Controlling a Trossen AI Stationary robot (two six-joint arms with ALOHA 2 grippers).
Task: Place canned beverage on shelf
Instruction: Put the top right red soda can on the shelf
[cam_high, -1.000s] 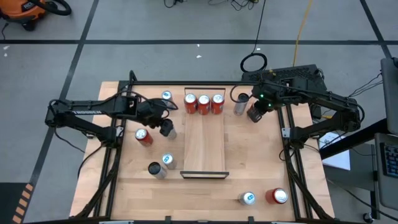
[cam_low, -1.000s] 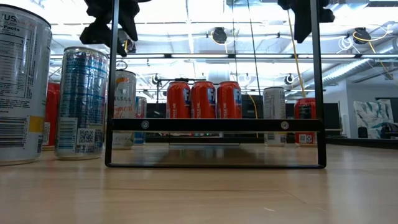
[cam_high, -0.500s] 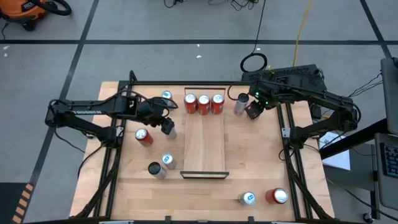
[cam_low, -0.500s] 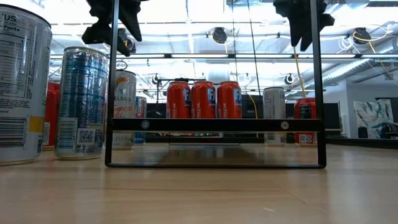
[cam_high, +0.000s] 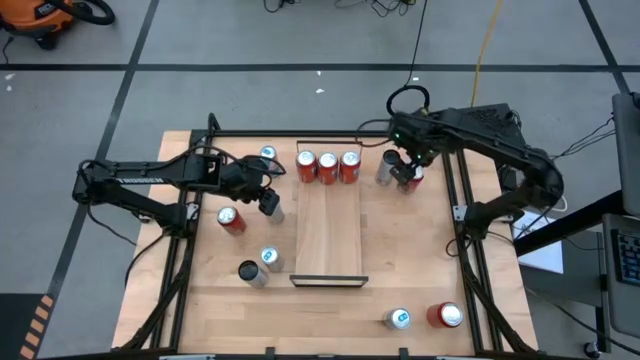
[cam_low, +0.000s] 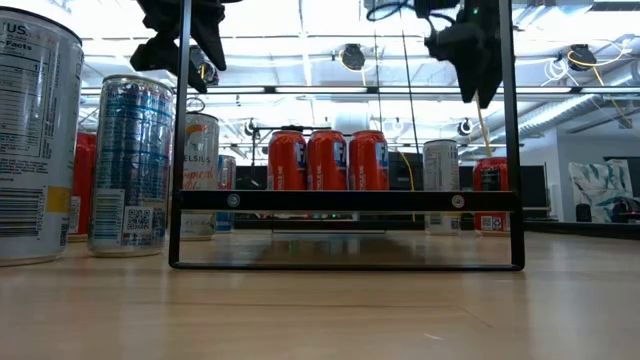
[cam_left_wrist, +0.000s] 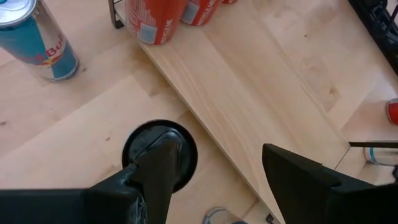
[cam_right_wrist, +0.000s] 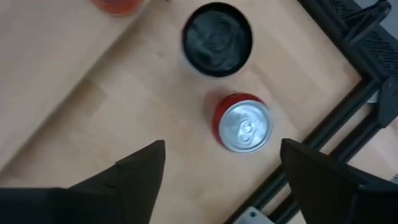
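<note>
The shelf (cam_high: 328, 228) is a long light-wood board in the table's middle, with three red cans (cam_high: 327, 166) standing on its far end. My right gripper (cam_right_wrist: 222, 149) hangs open above the far right corner. A red canned beverage (cam_right_wrist: 244, 124) with a silver top stands below it, and a black-topped can (cam_right_wrist: 217, 38) stands beside that one. My left gripper (cam_left_wrist: 217, 149) hangs open left of the shelf, above another black-topped can (cam_left_wrist: 160, 152). In the low view both grippers (cam_low: 470, 55) (cam_low: 185, 40) are well above the can tops.
A blue can (cam_left_wrist: 37, 37) stands at the far left of the shelf. More cans stand on the table's left half (cam_high: 231, 220) (cam_high: 268, 258) (cam_high: 250, 272) and near the front right corner (cam_high: 398, 318) (cam_high: 445, 316). Black rails (cam_high: 465, 230) frame the table.
My right gripper has moved only slightly sideways, above the two cans in the far right corner. It has sunk a little and opened. My left gripper has kept still.
</note>
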